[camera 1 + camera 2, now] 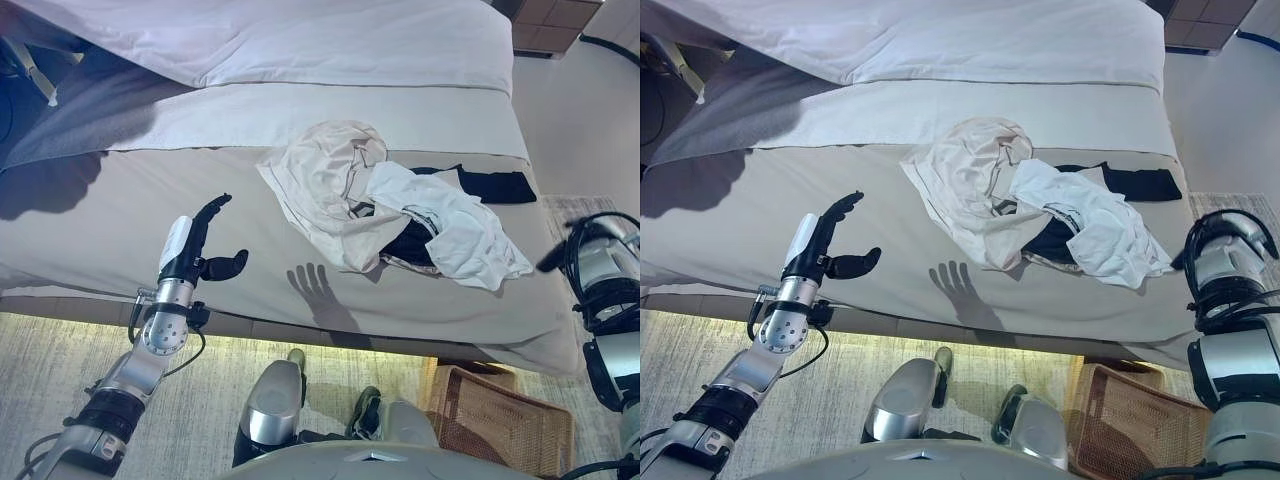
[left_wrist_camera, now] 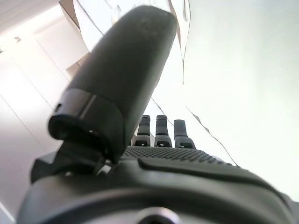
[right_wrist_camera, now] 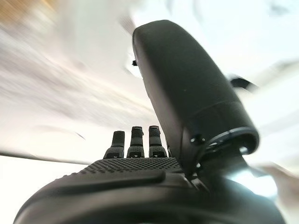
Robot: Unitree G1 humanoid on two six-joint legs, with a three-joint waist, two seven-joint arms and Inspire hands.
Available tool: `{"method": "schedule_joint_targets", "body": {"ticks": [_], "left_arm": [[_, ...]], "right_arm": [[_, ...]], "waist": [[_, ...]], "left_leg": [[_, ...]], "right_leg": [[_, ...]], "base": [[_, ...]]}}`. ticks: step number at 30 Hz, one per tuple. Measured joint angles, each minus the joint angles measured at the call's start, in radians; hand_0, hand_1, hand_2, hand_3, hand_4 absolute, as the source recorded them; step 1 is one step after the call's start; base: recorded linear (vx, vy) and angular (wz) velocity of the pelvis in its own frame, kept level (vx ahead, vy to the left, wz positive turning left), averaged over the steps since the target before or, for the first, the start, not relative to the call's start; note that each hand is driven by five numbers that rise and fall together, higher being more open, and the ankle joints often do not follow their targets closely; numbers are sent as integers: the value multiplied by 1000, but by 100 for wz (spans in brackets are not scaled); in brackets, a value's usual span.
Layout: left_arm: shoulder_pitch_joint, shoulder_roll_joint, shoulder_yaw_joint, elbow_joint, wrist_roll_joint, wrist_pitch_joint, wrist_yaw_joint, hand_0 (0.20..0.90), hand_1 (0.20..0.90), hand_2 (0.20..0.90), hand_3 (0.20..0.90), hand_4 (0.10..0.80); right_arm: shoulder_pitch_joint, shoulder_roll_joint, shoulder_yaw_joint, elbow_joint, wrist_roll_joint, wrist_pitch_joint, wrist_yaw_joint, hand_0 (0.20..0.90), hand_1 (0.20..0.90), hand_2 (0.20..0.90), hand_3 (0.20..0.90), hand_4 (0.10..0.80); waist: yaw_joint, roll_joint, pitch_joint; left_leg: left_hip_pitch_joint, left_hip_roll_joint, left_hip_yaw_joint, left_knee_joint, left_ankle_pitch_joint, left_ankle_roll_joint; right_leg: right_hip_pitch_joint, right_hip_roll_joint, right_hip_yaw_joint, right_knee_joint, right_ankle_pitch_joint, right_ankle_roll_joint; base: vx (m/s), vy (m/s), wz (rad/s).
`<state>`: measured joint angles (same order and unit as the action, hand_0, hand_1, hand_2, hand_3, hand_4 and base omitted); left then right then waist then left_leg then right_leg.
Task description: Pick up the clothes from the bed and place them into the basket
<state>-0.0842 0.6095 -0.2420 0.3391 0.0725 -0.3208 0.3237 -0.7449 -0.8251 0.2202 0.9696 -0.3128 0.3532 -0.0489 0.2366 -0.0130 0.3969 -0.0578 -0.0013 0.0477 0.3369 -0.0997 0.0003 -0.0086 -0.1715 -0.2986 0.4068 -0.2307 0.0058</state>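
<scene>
A pile of clothes lies on the bed (image 1: 120, 220), right of its middle: a cream garment (image 1: 320, 180), a white garment (image 1: 455, 230) and a black one (image 1: 497, 186) partly underneath. My left hand (image 1: 195, 245) hovers over the bed's near left part, well left of the pile, open with straight fingers (image 2: 161, 128) and nothing in it. My right hand (image 3: 140, 182) is open and empty; its arm (image 1: 1225, 275) stands at the bed's right edge, beside the pile. The woven basket (image 1: 500, 415) sits on the floor below the bed's near right corner.
A white duvet (image 1: 300, 40) is folded back across the far part of the bed. A patterned rug (image 1: 60, 360) covers the floor along the bed's near edge. Bare floor (image 1: 575, 120) shows right of the bed.
</scene>
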Motion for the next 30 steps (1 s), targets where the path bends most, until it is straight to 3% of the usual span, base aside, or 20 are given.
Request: {"method": "schedule_joint_targets", "body": {"ticks": [7, 12, 21, 30], "left_arm": [[-4, 16, -48, 0, 7, 0, 24, 900, 900, 900, 900, 800], [-18, 20, -67, 0, 6, -8, 54, 900, 900, 900, 900, 800], [-5, 18, -67, 17, 6, -33, 95, 900, 900, 900, 900, 800], [15, 13, -65, 20, 48, -77, 127, 900, 900, 900, 900, 800]], "right_arm": [[-42, -8, 101, -53, -2, -93, -125, 900, 900, 900, 900, 800], [-65, -8, 117, -58, -4, -157, -186, 900, 900, 900, 900, 800], [-68, -7, 238, -190, -113, -236, -183, 900, 900, 900, 900, 800], [-111, 4, 329, -248, -205, -238, -179, 900, 900, 900, 900, 800]], "waist": [[3, 4, 5], [-1, 32, 84], [-1, 59, 133], [45, 66, 144]], "left_leg": [[-88, -2, -12, 57, 0, 0], [-148, -10, -21, 96, -2, -2], [-200, -21, -24, 95, 7, -6], [-256, -65, -67, 150, 2, -13]], "right_leg": [[-80, -9, -16, 69, -1, -1], [-141, -27, -21, 120, -15, -10], [-197, -47, -24, 154, -20, -12], [-236, -101, -64, 240, -69, -13]], "base": [[-120, 29, 8], [-102, 26, 7], [-25, 14, 5], [31, 11, 20]]}}
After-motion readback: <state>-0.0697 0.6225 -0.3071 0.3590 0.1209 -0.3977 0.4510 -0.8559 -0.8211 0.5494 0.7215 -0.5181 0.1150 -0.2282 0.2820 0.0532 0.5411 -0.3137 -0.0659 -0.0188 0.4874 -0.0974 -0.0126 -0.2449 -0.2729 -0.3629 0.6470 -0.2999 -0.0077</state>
